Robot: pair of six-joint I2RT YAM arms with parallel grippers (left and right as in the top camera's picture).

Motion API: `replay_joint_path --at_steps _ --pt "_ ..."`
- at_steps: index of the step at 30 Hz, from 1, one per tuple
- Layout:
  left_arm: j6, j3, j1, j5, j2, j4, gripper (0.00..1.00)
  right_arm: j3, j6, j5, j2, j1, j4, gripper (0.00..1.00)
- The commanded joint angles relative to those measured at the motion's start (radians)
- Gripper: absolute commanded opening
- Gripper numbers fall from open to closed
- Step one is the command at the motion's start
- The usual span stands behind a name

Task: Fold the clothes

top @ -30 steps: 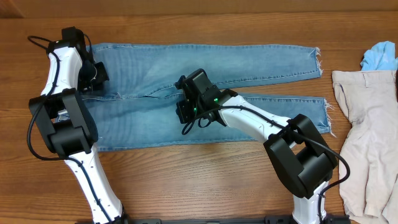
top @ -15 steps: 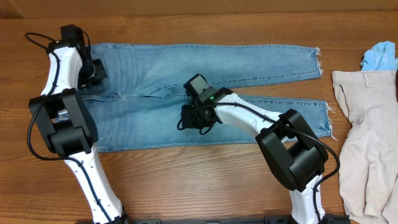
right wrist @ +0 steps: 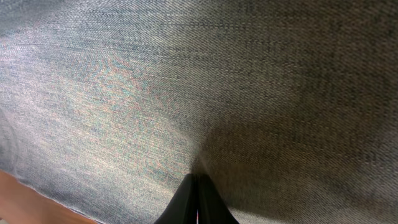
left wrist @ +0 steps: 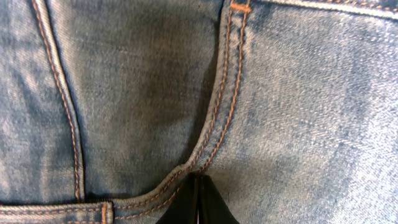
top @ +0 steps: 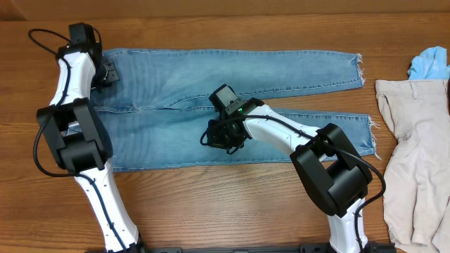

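Overhead: your jeans [top: 281,67] lay spread flat across the table [top: 211,204], no fold made; cream trousers [top: 415,161] and a blue cloth [top: 430,63] waited at right, the trousers close beside your right arm | Left wrist: left gripper [left wrist: 198,186] closed, tips on a seam [left wrist: 217,118] | Right wrist: right gripper [right wrist: 196,186] closed, tips on plain denim

One pair of light blue denim jeans [top: 281,67] lies on one wooden table [top: 211,211]. One pair of cream trousers [top: 415,161] sits to the right of the jeans, and one crumpled light blue cloth [top: 430,63] lies beyond their hems. Two robot arms reach over the jeans: the left arm [top: 74,137] at the waistband end, the right arm [top: 281,135] across the near leg.
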Motion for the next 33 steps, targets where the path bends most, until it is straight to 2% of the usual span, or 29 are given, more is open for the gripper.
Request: replay_joint_path --at_steps 1,4,6,7,8,11,16,22,24,26,27,29,33 --pt "0.006 0.193 0.003 0.006 0.063 -0.171 0.04 -0.047 0.012 0.064 0.042 0.0 -0.021 0.04" --pt "-0.035 0.319 0.003 0.154 0.063 -0.344 0.04 -0.047 0.011 0.064 0.042 0.0 -0.017 0.04" --pt "-0.058 0.293 -0.001 0.195 0.064 -0.401 0.04 -0.047 0.011 0.063 0.042 0.0 -0.008 0.04" --pt "-0.057 0.26 -0.008 0.196 0.064 -0.405 0.04 -0.045 -0.036 0.028 0.042 0.0 0.021 0.04" --pt "-0.056 0.198 -0.021 0.191 0.064 -0.378 0.04 -0.022 -0.13 -0.043 0.042 0.0 0.067 0.04" --pt "-0.057 0.064 -0.035 0.184 0.064 -0.274 0.04 0.023 -0.224 -0.034 0.042 0.003 0.132 0.04" --pt "-0.056 -0.034 -0.035 0.154 0.066 -0.168 0.04 0.017 -0.233 -0.02 0.048 0.008 0.342 0.04" --pt "-0.057 -0.034 -0.037 0.154 0.066 -0.155 0.04 0.017 -0.227 0.064 0.114 0.095 0.38 0.04" --pt "-0.057 -0.034 -0.037 0.154 0.066 -0.152 0.04 0.017 -0.17 0.064 0.154 0.108 0.351 0.04" --pt "-0.056 -0.034 -0.037 0.151 0.066 -0.142 0.04 0.023 -0.092 0.064 0.153 0.101 0.246 0.04" --pt "-0.056 -0.034 -0.037 0.125 0.066 -0.126 0.04 0.041 -0.027 0.063 0.153 0.086 0.116 0.04" --pt "-0.055 -0.034 -0.037 0.082 0.07 -0.087 0.04 0.064 0.005 0.064 0.153 0.076 -0.056 0.04" --pt "-0.045 -0.034 -0.037 0.079 0.105 -0.022 0.04 0.066 0.009 0.064 0.153 0.074 -0.089 0.04"
